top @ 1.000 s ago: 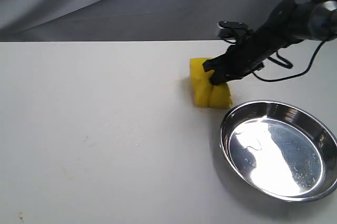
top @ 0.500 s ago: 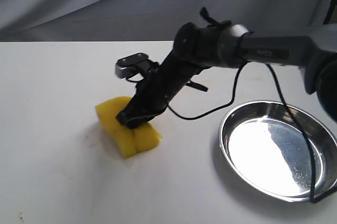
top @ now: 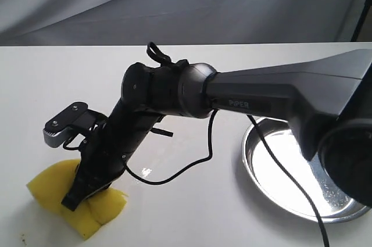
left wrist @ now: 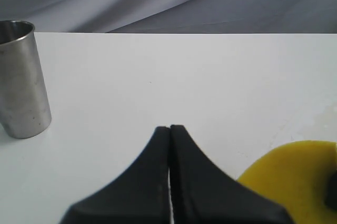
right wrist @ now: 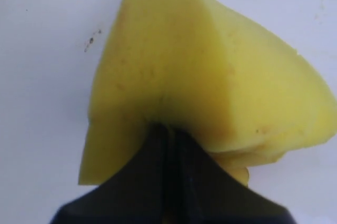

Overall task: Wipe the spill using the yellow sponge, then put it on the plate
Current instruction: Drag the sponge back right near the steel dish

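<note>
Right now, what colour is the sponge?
The sponge is bright yellow with faint brownish specks, clearest in the right wrist view.

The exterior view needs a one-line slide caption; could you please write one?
Right gripper pinches the folded yellow sponge against the white table, well left of the steel plate.

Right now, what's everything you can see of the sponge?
The sponge is bright yellow porous foam with faint brownish specks. The right pincer is shut on its middle, pinching it so both halves bulge into lobes around the crease. It sits low against the white table, at the exterior view's lower left, well apart from the plate.
</note>
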